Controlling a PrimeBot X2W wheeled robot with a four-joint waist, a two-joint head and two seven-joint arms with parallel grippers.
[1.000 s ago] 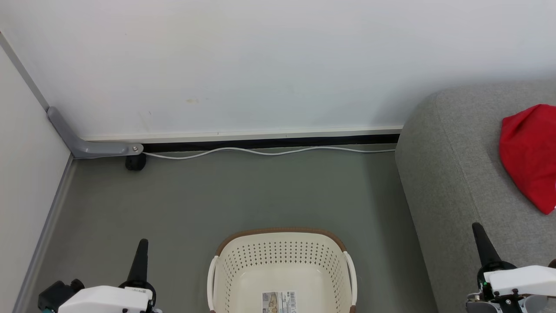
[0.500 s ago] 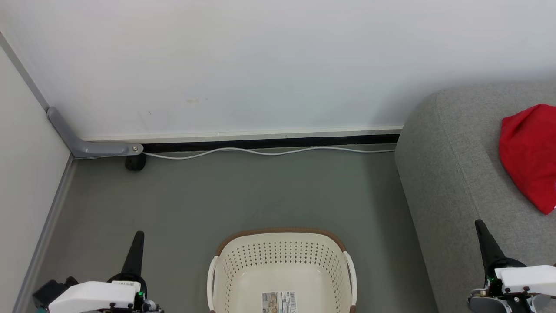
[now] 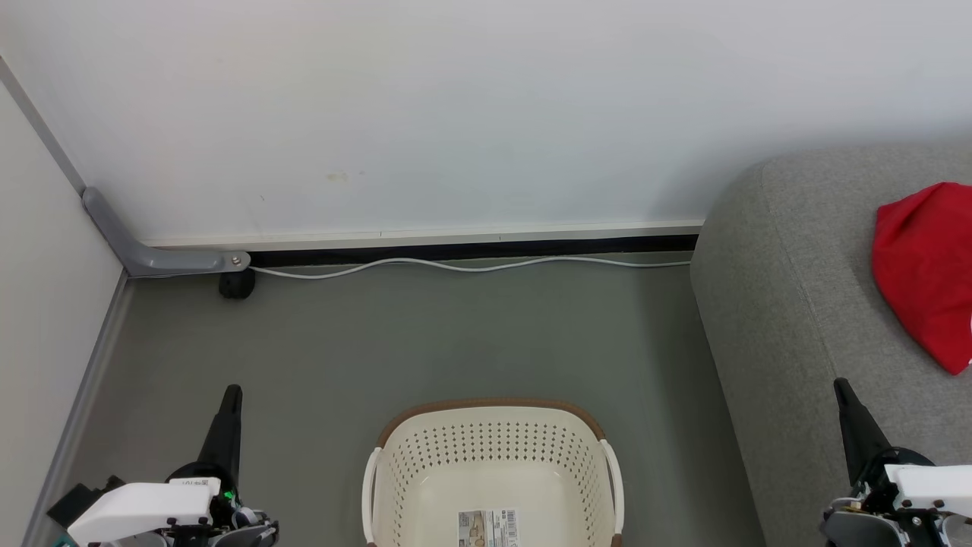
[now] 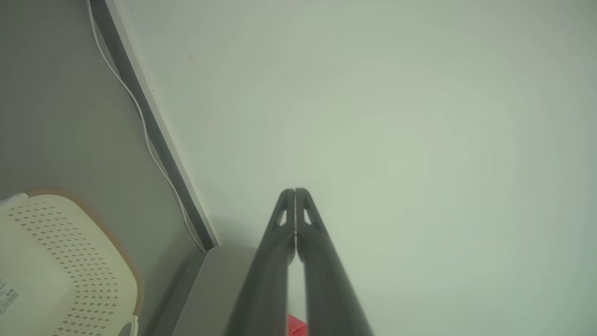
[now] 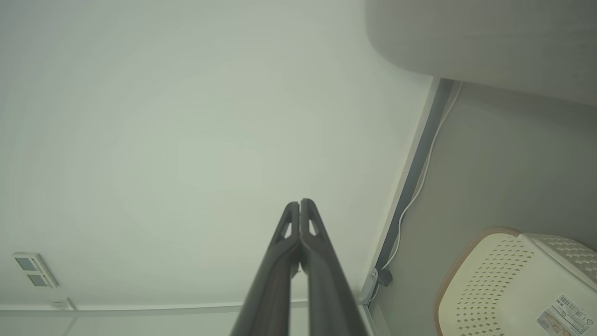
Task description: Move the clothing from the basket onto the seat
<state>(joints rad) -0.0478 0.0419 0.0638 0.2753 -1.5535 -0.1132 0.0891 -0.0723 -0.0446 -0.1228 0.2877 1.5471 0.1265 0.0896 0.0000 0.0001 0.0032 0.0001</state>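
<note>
Smooth white wall meets a matte grey-green floor. At the left of the head view sit an angled grey metal bracket and a black caster, and a thin white cable snakes along the skirting. At lower left the left hand points up the frame, its two long, dark, tapered fingers pressed together. At bottom centre stands the basket, cream oval plastic with perforated walls and a brown woven-look rim, a paper label on its bottom. At right, the rounded, coarse-weave grey sofa carries the soft, crumpled red clothing at the frame's right edge. At lower right the right hand is likewise closed.
</note>
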